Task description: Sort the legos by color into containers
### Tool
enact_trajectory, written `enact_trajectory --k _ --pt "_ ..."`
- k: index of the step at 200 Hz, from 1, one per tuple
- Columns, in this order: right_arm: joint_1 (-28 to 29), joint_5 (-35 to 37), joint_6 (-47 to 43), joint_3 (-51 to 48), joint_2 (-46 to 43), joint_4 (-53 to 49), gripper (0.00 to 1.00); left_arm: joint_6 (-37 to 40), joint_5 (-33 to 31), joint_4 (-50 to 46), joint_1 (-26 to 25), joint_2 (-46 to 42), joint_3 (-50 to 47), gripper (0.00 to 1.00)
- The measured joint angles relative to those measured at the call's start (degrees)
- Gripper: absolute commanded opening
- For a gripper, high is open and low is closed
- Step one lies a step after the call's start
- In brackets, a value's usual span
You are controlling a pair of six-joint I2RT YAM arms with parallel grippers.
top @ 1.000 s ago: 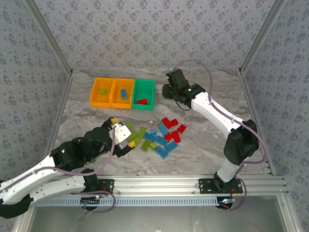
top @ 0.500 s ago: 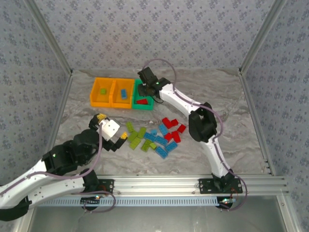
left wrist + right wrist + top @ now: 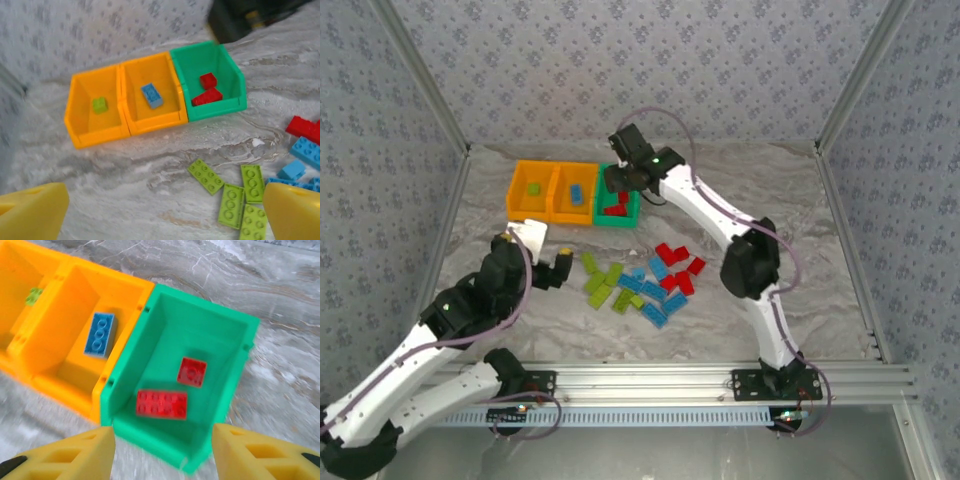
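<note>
- Left gripper (image 3: 535,250): jaws spread wide with nothing between them. It hangs above bare table (image 3: 800,200), nearer the arms than the bins and just left of the loose bricks.
- Left gripper fingertips (image 3: 30,212): in the left wrist view, the yellow tips sit at the two lower corners. The bin row lies ahead of them.
- Left orange bin (image 3: 75,115): first bin of the joined row, upright and open at the top. One lime brick (image 3: 99,104) lies on its floor.
- Middle orange bin (image 3: 150,120): joined to the bin on each side. One blue brick (image 3: 151,95) lies inside, studs up.
- Green bin (image 3: 220,107): right end of the row. Two red bricks (image 3: 161,404) lie inside close together, one long and one short and square.
- Right gripper (image 3: 617,180): hovers over the green bin with the jaws parted. It holds nothing. In the right wrist view, the bin's interior shows between the yellow fingers (image 3: 70,455).
- Loose bricks (image 3: 640,283): scattered on the table between the arms, on the near side of the bins.
- Loose brick colours: lime pieces (image 3: 605,283) lie at the left, blue pieces (image 3: 655,295) in the middle and red pieces (image 3: 678,265) at the right.
</note>
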Motion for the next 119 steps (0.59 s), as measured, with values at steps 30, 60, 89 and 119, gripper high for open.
enact_trajectory --k 30,60,89,119 --pt "3.1 0.63 -1.99 -14.82 -19.91 0.0 0.74 -10.16 12.61 0.13 13.27 10.19 1.4 0.99" --pt "7.37 2.19 -2.27 -28.0 -37.97 0.81 0.95 -18.29 25.24 1.31 19.45 26.23 3.26 0.99" --pt "7.58 1.9 0.76 -41.31 -49.86 0.72 1.0 -24.9 33.16 2.4 19.8 39.01 3.61 0.99" --pt "7.54 1.05 4.11 -51.56 -54.25 0.33 1.0 -30.08 35.45 4.35 19.52 45.9 3.61 0.99"
